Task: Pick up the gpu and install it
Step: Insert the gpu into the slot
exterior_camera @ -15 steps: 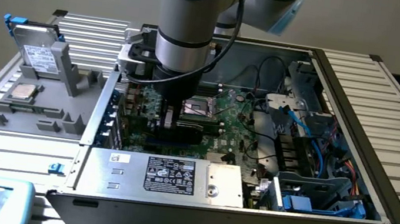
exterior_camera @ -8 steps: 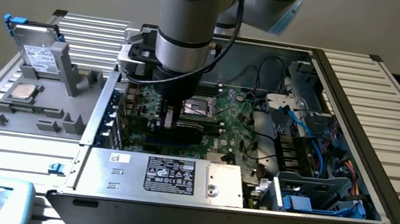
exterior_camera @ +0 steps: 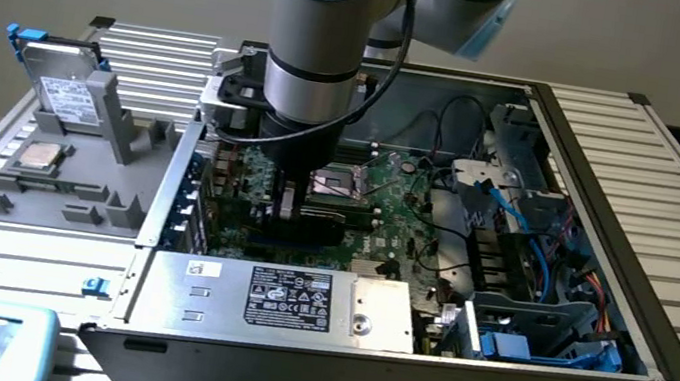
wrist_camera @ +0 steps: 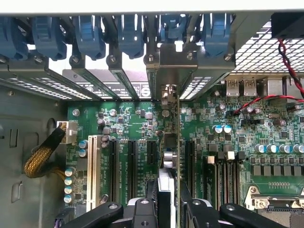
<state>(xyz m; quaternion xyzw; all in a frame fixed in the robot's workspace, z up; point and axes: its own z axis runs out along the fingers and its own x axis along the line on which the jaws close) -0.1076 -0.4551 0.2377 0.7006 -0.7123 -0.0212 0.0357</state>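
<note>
High exterior overview; close wrist view onto shared motherboard [exterior_camera: 392, 208].

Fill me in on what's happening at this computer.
The robot arm has reached down into the open computer case. Its gripper is shut on the gpu, holding the card on edge over the motherboard, its bracket up by the rear slot openings. On the rack beside the case, a drive and a small chip sit untouched.
</note>
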